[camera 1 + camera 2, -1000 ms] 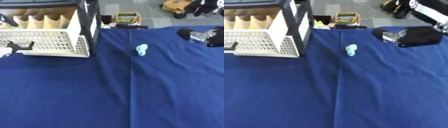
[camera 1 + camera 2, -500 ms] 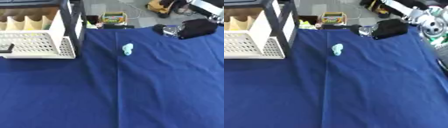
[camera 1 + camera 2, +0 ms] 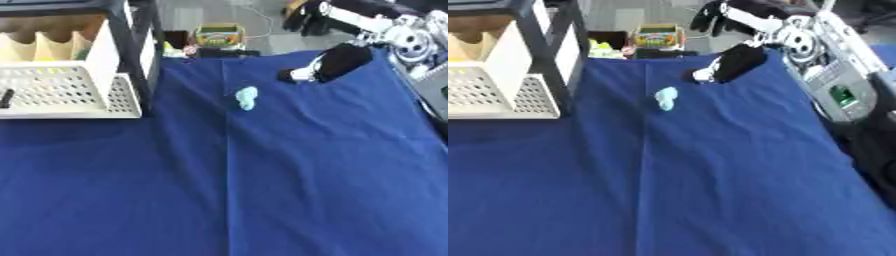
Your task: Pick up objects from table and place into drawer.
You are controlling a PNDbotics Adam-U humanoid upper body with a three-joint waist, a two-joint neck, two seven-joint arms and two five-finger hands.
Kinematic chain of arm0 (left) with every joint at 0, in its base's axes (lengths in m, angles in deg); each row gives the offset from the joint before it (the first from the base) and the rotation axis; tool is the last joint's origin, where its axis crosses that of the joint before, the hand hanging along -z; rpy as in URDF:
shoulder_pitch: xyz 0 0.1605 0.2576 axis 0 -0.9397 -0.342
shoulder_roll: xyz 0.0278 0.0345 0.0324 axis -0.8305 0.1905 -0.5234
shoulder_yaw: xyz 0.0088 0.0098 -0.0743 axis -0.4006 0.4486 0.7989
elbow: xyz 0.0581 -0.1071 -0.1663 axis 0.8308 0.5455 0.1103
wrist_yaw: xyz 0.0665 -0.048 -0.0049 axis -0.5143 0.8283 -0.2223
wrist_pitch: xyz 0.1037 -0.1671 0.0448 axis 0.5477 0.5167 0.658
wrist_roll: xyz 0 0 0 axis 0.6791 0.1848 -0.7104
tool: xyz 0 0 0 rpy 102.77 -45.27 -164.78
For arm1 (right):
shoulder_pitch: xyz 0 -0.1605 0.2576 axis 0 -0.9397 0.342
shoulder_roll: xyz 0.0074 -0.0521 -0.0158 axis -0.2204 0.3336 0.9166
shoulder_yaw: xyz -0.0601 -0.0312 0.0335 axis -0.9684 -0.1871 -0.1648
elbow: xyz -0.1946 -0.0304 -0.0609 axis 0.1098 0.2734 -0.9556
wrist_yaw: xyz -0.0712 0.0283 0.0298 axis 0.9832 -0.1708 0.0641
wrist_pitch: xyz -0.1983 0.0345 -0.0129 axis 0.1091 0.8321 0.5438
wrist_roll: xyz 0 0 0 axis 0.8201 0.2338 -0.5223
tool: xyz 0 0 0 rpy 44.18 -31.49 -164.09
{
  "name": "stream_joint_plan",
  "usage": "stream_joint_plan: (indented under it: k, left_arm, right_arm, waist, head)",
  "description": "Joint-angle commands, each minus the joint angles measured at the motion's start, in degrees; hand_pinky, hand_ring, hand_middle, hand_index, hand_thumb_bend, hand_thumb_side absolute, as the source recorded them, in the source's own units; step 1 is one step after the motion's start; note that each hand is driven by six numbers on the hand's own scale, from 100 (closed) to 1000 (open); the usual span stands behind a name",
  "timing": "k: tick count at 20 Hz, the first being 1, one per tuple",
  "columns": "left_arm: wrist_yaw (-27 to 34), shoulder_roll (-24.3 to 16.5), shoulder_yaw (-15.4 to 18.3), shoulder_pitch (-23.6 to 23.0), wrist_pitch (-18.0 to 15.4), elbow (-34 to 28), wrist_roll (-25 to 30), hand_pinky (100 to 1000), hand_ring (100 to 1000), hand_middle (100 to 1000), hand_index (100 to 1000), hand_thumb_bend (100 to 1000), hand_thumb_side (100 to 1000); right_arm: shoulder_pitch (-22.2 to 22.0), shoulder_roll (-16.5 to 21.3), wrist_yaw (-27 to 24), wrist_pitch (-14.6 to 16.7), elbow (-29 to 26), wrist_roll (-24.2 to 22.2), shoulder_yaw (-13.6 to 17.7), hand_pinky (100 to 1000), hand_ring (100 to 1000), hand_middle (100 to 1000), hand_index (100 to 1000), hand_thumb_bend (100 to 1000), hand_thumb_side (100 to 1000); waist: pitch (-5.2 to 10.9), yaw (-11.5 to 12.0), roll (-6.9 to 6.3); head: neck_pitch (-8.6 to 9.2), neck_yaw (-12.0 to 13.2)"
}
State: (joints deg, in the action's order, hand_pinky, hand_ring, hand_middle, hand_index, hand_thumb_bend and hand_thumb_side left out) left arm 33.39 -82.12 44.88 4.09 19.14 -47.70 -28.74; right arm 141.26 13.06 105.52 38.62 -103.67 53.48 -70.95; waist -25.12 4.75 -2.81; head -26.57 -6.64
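A small light-blue object [image 3: 247, 97] lies on the blue cloth near the table's far edge. My right hand [image 3: 328, 65], black with a pale tip, hovers just right of it and a little farther back, apart from it and holding nothing that I can see. The white perforated drawer [image 3: 61, 90] stands pulled out at the far left, under a black frame [image 3: 131, 45]. A dark sliver of the drawer's handle [image 3: 4, 97] shows at the left edge, on the drawer front.
A colourful box [image 3: 219, 35] and yellow-green items [image 3: 605, 49] sit beyond the table's far edge. My right arm's silver joints and a grey unit [image 3: 842, 90] fill the upper right. Blue cloth [image 3: 262, 190] covers the near table.
The camera has swung right, so the whole picture shifted left. My right hand has moved left, closer to the light-blue object. The object has stayed where it was.
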Motion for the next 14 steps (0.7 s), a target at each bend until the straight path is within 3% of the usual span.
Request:
stream_joint_plan:
  k: [1, 7, 14]
  left_arm:
    - [3.16, -0.52, 1.16, 0.90, -2.74, -0.47, -8.13, 100, 100, 100, 784, 314, 418]
    - [5.10, 1.81, 0.84, -0.01, -8.73, -0.47, -16.85, 100, 100, 100, 775, 320, 416]
    - [5.23, 3.77, 0.36, -1.76, -11.86, -0.47, -18.40, 100, 100, 100, 770, 309, 424]
  right_arm:
    - [2.04, -0.60, 1.32, 0.68, 3.02, -0.45, 0.92, 800, 746, 737, 821, 537, 398]
    - [3.25, -2.71, 2.86, 1.29, 8.31, 1.06, 1.52, 794, 737, 725, 823, 527, 396]
    - [3.94, -4.43, 3.35, 1.96, 12.56, 2.39, 2.02, 786, 724, 723, 828, 527, 348]
  waist:
    - [1.13, 0.29, -0.03]
    - [0.57, 1.16, -0.01]
    - [-0.38, 2.39, 0.11]
  head:
    - [0.63, 0.45]
    - [1.25, -0.31]
    - [2.16, -1.50]
